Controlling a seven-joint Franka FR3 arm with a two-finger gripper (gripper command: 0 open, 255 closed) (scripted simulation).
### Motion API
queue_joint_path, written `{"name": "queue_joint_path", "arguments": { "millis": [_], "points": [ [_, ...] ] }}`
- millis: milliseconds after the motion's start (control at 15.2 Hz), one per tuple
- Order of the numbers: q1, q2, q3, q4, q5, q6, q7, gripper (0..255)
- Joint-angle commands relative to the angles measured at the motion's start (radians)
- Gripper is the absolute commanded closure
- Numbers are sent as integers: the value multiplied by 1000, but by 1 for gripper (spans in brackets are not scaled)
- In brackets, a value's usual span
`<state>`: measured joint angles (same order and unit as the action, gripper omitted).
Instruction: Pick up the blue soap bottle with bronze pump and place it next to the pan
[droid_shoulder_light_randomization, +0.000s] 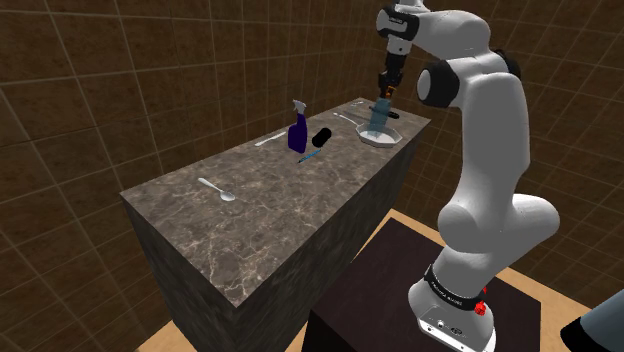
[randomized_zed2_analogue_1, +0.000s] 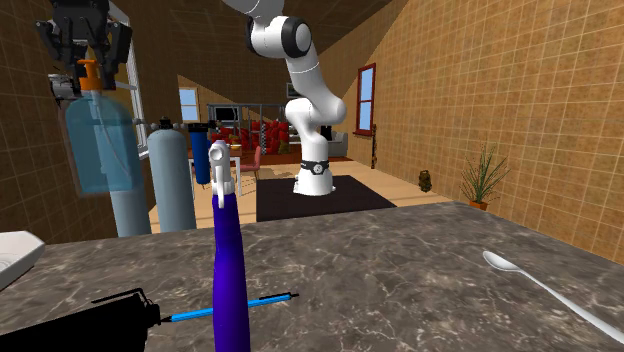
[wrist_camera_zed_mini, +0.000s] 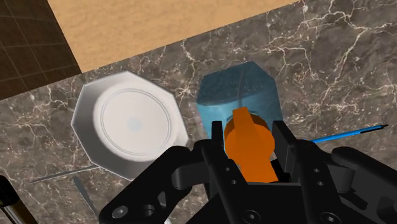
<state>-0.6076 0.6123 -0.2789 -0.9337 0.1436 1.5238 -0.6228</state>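
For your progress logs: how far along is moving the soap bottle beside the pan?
Done: gripper clasps the blue soap bottle by its pump, clear of the counter. In hand: it hangs by the white pan. Left: set it down beside the pan, release.

Purple spray bottle (droid_shoulder_light_randomization: 298, 135), spoon (droid_shoulder_light_randomization: 218, 188) — on marble counter (droid_shoulder_light_randomization: 285, 225)

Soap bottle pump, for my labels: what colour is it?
The pump is orange; the wrist view shows it best.

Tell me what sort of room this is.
Likely a house kitchen: a dark marbled counter, brown tiled walls, and a spoon and white pan lying on that counter.
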Motion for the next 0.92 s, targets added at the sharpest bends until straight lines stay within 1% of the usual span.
{"name": "queue_joint_path", "arguments": {
  "millis": [0,396,858],
  "points": [
    [-3,-5,-1,-28,0,24,-10,255],
    [15,-36,-3,-161,-6,125,-12,255],
    [27,-48,-3,-276,-7,227,-16,255]
  ]
}}
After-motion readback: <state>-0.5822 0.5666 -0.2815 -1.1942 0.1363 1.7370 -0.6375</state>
